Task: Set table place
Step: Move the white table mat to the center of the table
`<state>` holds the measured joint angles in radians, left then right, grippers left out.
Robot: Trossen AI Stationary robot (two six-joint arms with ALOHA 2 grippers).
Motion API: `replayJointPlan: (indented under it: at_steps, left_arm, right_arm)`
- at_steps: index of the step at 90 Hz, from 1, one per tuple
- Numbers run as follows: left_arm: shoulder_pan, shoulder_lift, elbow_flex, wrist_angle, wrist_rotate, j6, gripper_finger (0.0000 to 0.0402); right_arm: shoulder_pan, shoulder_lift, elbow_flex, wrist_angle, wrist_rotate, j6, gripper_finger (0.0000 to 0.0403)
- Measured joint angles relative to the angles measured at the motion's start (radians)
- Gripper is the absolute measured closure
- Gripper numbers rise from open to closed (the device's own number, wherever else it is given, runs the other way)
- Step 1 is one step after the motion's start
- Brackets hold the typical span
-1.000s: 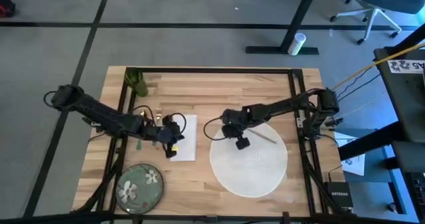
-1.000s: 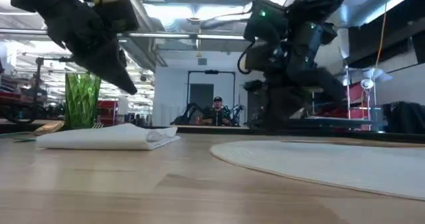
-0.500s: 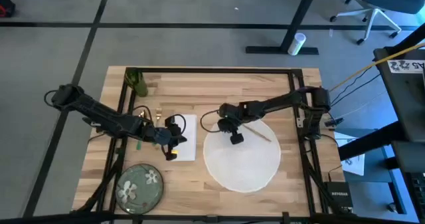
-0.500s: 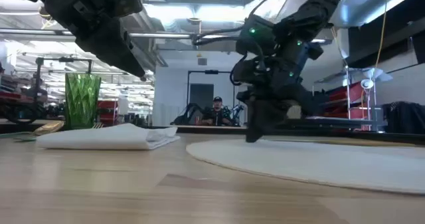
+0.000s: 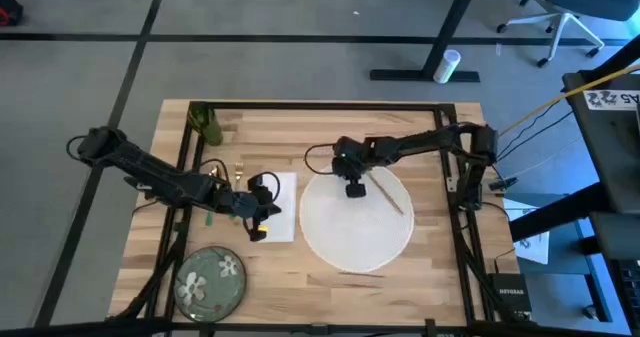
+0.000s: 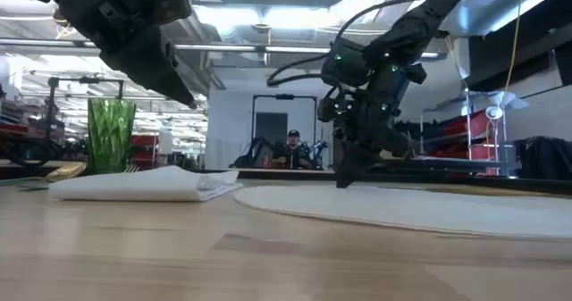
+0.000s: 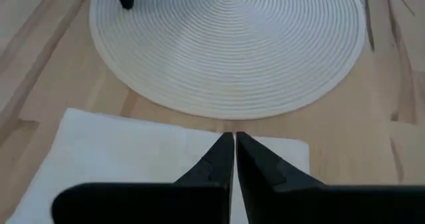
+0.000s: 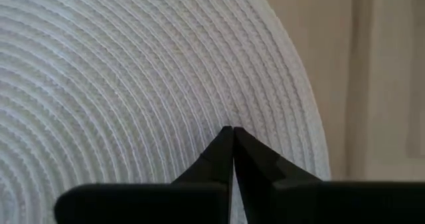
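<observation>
This is an open-plan office or lab workspace. Grey carpet tiles (image 5: 290, 72), a wheeled office chair (image 5: 560, 12) and desk legs surround the counter (image 5: 300, 127). Ceiling strip lights (image 6: 259, 17) run over distant workstations where a person (image 6: 292, 149) sits.

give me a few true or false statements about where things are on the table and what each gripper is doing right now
1. The right gripper presses shut fingertips onto the placemat. True.
2. The green floral plate sits on the placemat. False: it lies on the bare table, near the left front corner.
3. The left gripper is above the white napkin, shut and empty. True.
4. The green cup lies tipped over. False: it stands upright.
</observation>
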<state>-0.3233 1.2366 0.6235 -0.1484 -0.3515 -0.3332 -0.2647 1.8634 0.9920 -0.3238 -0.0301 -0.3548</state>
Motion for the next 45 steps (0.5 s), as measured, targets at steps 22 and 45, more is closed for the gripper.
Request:
replayJointPlan:
  at_steps: [22,45]
  left_arm:
    - [0.000,0.000,0.000,0.000,0.000,0.001,0.0402]
    - [-0.003,0.000,0.000,-0.009,0.000,0.003,0.0402]
  right_arm:
    - [-0.005,-0.025,-0.005,0.016,0.005,0.002,0.0403]
    - [0.009,-0.179,0.076,-0.161,0.046,-0.120,0.0403]
